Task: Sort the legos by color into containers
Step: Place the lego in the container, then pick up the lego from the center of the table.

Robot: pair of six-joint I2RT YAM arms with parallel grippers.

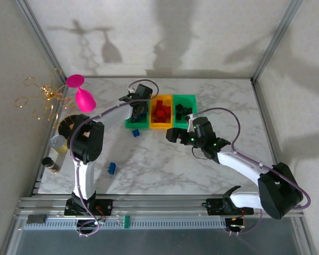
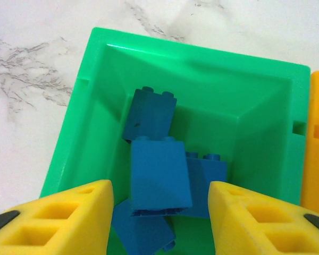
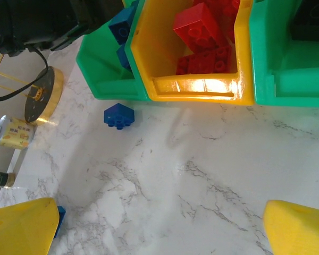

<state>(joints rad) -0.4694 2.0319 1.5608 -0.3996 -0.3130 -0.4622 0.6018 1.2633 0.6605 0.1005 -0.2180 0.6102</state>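
Hovering over the green bin [image 2: 239,101] at the containers' [image 1: 160,126] nine o'clock end, the left gripper [image 2: 160,194] spreads its yellow fingers [image 2: 69,212] clear of the blue legos [image 2: 159,170] piled inside. The right gripper [image 3: 159,228] gapes wide above the marble table [image 3: 202,175], a stray blue brick [image 3: 118,116] at its nine o'clock.

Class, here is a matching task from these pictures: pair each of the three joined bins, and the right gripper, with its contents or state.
Column one:
1. left green bin
2. orange-yellow bin
3. right green bin
4. right gripper

Column two:
A. red bricks
B. open, above the marble table
C. blue bricks
D. black bricks

Pairs: 1-C, 2-A, 3-D, 4-B.
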